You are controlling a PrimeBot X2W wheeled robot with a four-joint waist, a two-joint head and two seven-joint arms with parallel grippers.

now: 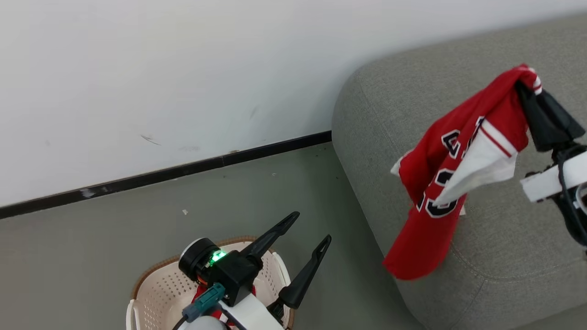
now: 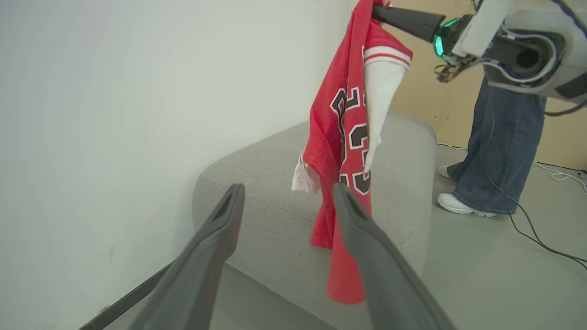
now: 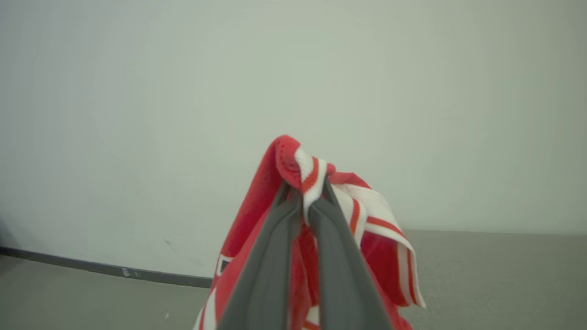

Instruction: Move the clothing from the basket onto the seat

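While the right hand (image 1: 523,89) is clamped on a white-striped edge of the red jersey (image 1: 440,183), the garment hangs from it above the seat (image 1: 504,256). The jersey bears dark numerals outlined in white and a white panel, and its lower end droops near the seat's rounded front corner; whether it touches the cushion cannot be told. The right wrist view shows the two dark fingers (image 3: 275,256) pressed together on the bunched fabric (image 3: 261,192), with a pale wall (image 3: 137,91) behind.

The left hand (image 1: 312,226) is held over the basket (image 1: 156,293), its fingers spread wide apart and empty. A patch of red cloth (image 1: 200,293) shows inside the basket beneath that wrist. The basket stands on the grey floor (image 1: 91,256), beside the seat and apart from it.

In the left wrist view, the jersey (image 2: 337,137) dangles from the right hand (image 2: 378,11) over the grey cushion (image 2: 257,183). A person's legs (image 2: 500,151), in blue jeans and white shoes, stand beyond the seat.
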